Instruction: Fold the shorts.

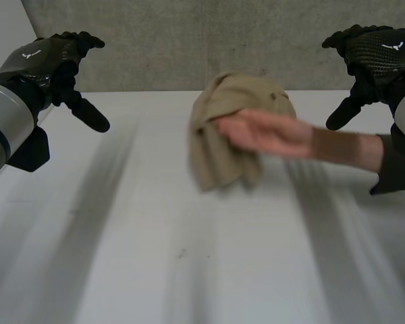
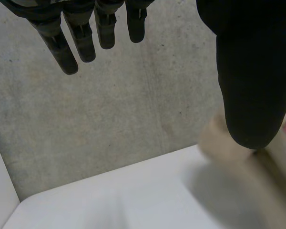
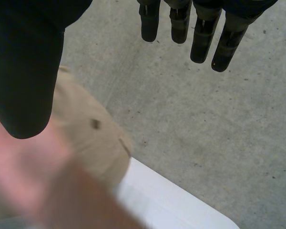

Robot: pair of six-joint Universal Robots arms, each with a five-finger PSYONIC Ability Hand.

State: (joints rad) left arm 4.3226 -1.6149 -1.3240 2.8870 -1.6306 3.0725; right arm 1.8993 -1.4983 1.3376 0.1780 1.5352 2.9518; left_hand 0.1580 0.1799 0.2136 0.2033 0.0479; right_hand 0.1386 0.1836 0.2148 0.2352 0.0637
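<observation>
Tan shorts (image 1: 223,135) hang bunched in the air over the far middle of the white table (image 1: 189,256). A person's hand (image 1: 256,131) reaches in from the right and holds the cloth up. My left hand (image 1: 57,61) hovers open above the table's far left, well clear of the cloth. My right hand (image 1: 374,57) hovers open at the far right, above the person's forearm (image 1: 344,148). In the left wrist view the shorts (image 2: 257,176) hang beyond my left hand's thumb (image 2: 250,81). In the right wrist view the shorts (image 3: 86,138) hang beside my right hand's thumb (image 3: 26,71).
A grey concrete wall (image 1: 189,40) lies beyond the table's far edge. The person's dark sleeve (image 1: 395,169) crosses the table's right side below my right hand.
</observation>
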